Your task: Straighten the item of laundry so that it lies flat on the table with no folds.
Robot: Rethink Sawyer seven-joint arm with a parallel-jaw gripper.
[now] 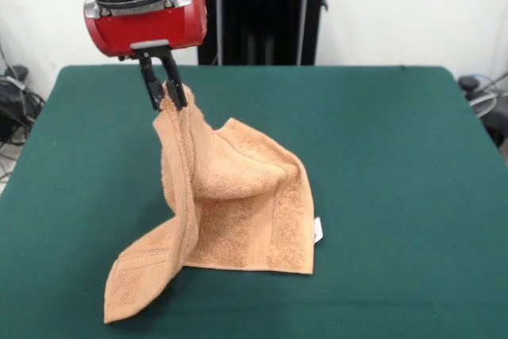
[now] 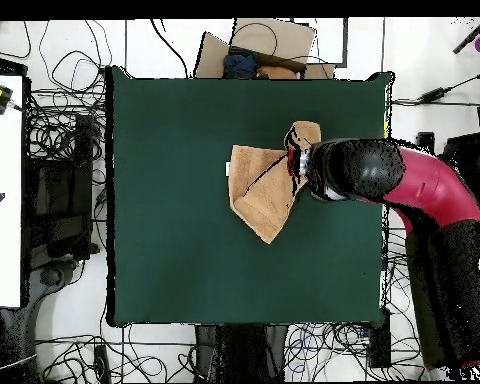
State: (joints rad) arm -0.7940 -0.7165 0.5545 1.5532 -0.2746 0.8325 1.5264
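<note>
The orange-tan towel (image 1: 238,212) is lifted by one edge, draped and folded, with its lower part resting on the green table (image 1: 381,156). A corner trails toward the table's near left. A small white tag shows on its right edge. My gripper (image 1: 168,99) is shut on the towel's raised top edge, holding it above the table. In the overhead view the towel (image 2: 262,190) lies right of the table's (image 2: 164,200) middle, with my gripper (image 2: 300,168) hidden under the arm's head.
Cables and boxes lie on the floor around the table (image 2: 64,190). A white bench (image 2: 2,190) stands at the left in the overhead view. The black pedestal (image 1: 262,13) stands behind the table's far edge.
</note>
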